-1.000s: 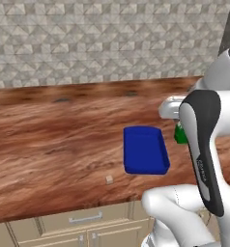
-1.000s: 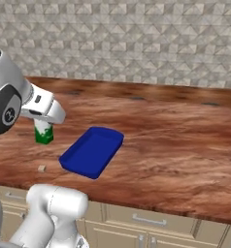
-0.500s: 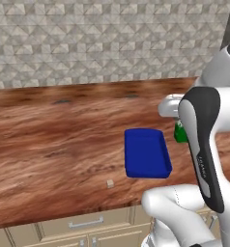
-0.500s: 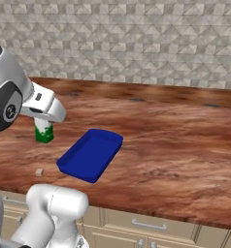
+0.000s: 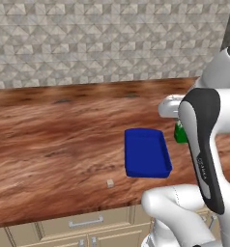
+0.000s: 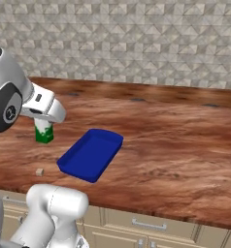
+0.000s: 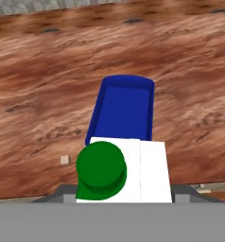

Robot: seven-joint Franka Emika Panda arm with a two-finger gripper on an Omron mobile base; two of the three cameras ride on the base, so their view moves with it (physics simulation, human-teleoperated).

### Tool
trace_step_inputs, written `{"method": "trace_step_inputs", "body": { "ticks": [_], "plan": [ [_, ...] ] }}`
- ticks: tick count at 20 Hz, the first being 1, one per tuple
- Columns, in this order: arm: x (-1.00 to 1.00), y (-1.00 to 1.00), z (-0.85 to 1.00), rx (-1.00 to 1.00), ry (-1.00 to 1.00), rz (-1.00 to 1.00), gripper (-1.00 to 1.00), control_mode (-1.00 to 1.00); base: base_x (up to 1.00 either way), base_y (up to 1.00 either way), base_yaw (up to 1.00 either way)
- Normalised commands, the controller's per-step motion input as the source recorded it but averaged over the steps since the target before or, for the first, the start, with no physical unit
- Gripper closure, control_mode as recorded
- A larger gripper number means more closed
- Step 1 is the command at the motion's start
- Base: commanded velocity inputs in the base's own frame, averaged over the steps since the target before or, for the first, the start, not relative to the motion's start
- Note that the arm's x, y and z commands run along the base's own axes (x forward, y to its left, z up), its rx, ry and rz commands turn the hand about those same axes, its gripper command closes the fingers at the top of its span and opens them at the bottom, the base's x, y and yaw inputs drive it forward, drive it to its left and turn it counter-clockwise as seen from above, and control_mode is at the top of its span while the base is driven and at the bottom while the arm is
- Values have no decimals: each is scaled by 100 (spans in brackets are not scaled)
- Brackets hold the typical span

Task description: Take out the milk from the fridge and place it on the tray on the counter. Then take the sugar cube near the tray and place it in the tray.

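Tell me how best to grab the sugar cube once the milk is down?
Take the sugar cube by two opposite side faces, hand coming straight down from above. It sits flat and alone on the counter, apart from the tray, too low for a sideways approach.

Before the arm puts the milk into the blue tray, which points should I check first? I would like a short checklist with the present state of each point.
1. Milk held in the pincer: ok, it hangs under the hand; the fingertips are hidden.
2. Milk upright: ok, green top up.
3. Tray free inside: ok, nothing lies in it.
4. Milk over the tray: not ok, it is beside the tray, above the counter.
5. Sugar cube out of the path: ok, it lies on the counter apart from the tray.
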Motion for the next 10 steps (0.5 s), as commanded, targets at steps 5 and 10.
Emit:
{"method": "trace_step_inputs", "body": {
  "ticks": [5,10],
  "plan": [
    [23,0,-27,0,0,0,100,-100,3,0,0],
    [54,0,-78,-1,-6,0,100,-100,0,0,0]
  ]
}}
